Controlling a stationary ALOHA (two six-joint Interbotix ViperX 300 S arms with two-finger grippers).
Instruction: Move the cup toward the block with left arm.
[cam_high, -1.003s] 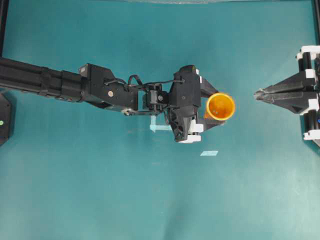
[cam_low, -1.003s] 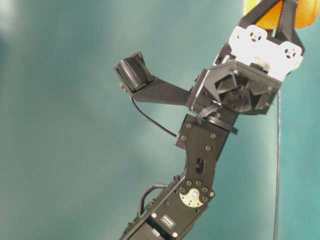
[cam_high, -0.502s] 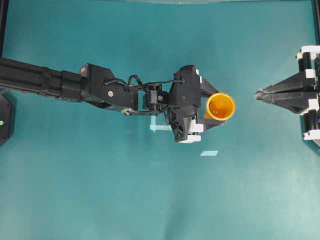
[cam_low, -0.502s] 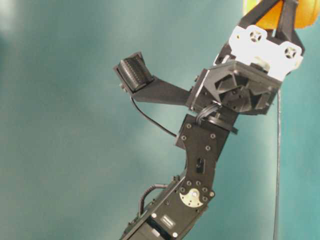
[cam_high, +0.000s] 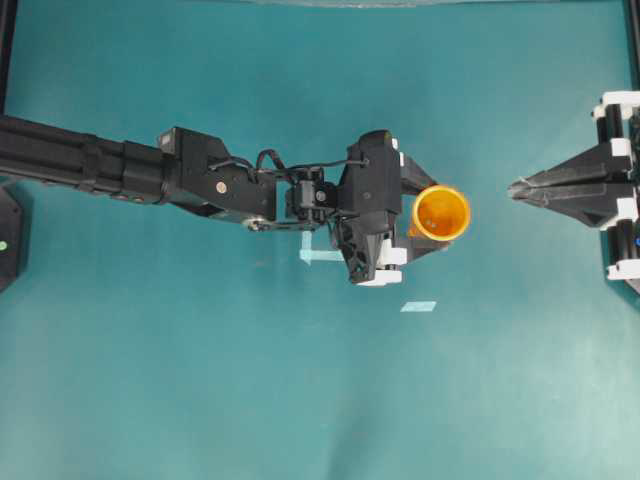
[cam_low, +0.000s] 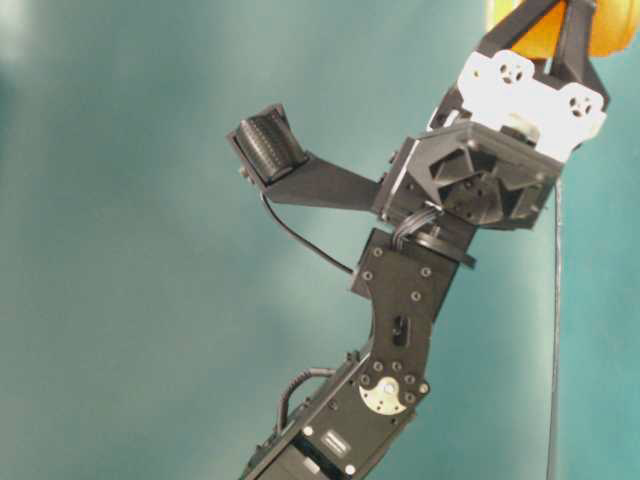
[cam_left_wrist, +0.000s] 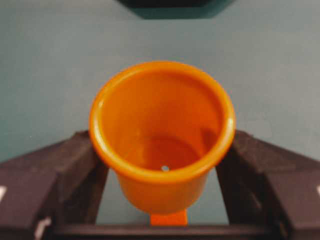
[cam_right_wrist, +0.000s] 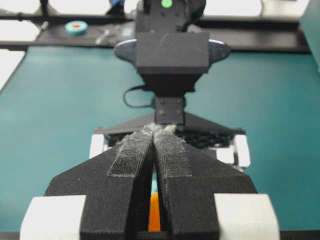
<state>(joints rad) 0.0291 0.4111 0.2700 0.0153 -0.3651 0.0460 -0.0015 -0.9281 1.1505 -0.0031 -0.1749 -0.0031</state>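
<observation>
A plain teal bench (cam_high: 200, 380) filled the scene, with 2 pale tape marks (cam_high: 418, 306) stuck near its middle. There was 1 cup (cam_high: 441, 212), upright and clamped between the fingers of the left gripper (cam_high: 432, 214), right of the bench's centre. The right gripper (cam_high: 520, 187), 1 of 2, sat clenched and empty at the right edge. Below the cup a small orange piece (cam_left_wrist: 169, 218) showed; whether it was the block was unclear.
</observation>
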